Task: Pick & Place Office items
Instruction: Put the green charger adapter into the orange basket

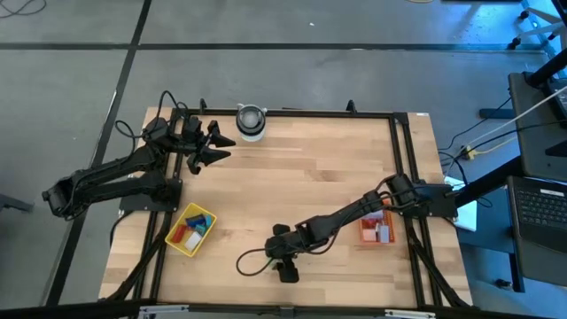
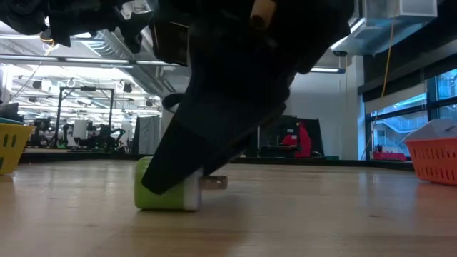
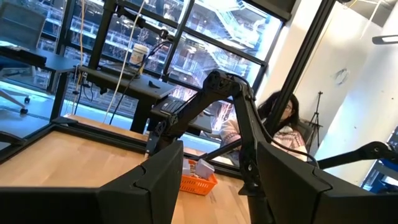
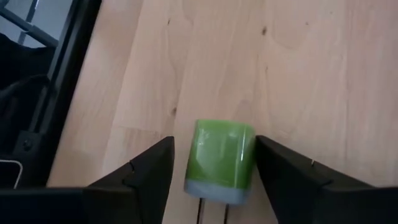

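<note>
A bright green block (image 4: 221, 158) with a pale end lies on the wood near the table's front edge. It also shows in the low view (image 2: 153, 200), and my right arm hides it in the high view. My right gripper (image 4: 214, 144) slants down over it, open, one finger on each long side. My left gripper (image 1: 221, 146) hangs open in the air at the far left, with nothing between its fingers (image 3: 161, 180). Several small coloured items lie in the yellow tray (image 1: 174, 237) and in the red tray (image 1: 365, 237). My right gripper's fingers (image 4: 155, 165) flank the green block's two long sides, slanting down from the table's right. A strip of wood shows between one finger and the block. I cannot tell whether the other finger (image 4: 273, 165) touches it. The block lies flat on the table.
A round grey-white cylinder (image 1: 252, 120) stands at the far edge, close to my left gripper. A dark frame rail (image 1: 403, 159) runs along the table's sides. Bare wood (image 1: 301, 177) spreads across the middle. A person sits beyond the table (image 3: 283, 124).
</note>
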Motion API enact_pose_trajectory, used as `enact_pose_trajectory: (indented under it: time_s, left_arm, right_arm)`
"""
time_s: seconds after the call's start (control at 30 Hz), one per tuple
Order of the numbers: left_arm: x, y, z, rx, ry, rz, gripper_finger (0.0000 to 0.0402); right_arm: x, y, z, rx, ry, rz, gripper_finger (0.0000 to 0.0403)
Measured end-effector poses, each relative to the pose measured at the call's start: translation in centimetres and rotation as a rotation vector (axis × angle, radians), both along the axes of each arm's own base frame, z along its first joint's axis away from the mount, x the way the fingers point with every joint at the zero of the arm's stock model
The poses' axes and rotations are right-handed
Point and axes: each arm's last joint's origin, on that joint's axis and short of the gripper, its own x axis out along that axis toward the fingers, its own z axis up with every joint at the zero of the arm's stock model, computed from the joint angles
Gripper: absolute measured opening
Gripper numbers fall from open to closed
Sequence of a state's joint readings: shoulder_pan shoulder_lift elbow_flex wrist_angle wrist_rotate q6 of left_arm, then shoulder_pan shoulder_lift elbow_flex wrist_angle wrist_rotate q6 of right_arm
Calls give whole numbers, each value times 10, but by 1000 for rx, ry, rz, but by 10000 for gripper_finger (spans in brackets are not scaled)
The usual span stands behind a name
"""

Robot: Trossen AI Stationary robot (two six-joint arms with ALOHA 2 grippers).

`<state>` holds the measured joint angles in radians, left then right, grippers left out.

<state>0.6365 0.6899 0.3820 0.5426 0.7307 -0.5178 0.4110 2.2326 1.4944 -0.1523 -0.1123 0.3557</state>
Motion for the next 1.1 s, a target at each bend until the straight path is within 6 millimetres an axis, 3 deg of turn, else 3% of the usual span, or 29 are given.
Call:
enact_pose_trajectory:
  time_s: [0.33, 0.63, 0.77, 1.1]
  left_arm:
    - [0, 0, 0, 6, 0, 2, 200]
    - [0, 0, 0, 6, 0, 1, 200]
    - [0, 0, 0, 6, -1, 1, 200]
    - [-3, -3, 3, 28, -16, -31, 200]
  right_arm:
    - [0, 0, 0, 0, -1, 9, 134]
    - [-3, 0, 2, -4, 16, 62, 134]
    - [-8, -7, 15, -31, 36, 76, 134]
    - [-21, -45, 77, -140, 32, 2, 134]
